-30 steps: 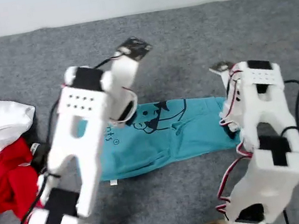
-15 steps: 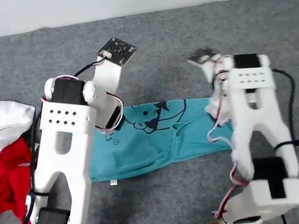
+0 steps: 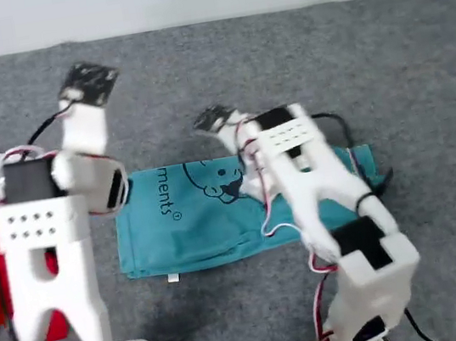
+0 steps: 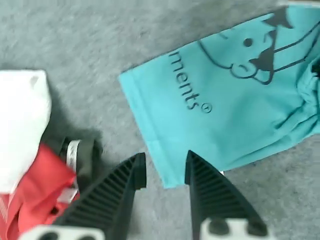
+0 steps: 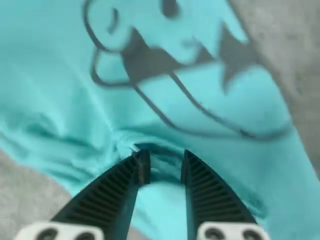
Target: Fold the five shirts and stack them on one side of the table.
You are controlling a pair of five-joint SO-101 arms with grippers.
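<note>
The teal shirt [image 3: 200,213] lies mid-counter [image 3: 418,65], folded only into a long strip. My left claw [image 4: 162,172] hangs released over its end, my right claw [image 5: 161,167] released over a bunched crease, perhaps touching. The white shirt [image 4: 20,115] and red shirt [image 4: 35,190] sit heaped at the left edge, unfolded.

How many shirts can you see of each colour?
teal shirt: 1
white shirt: 1
red shirt: 1
Total: 3
The dark item beside the red shirt is too unclear to count.
</note>
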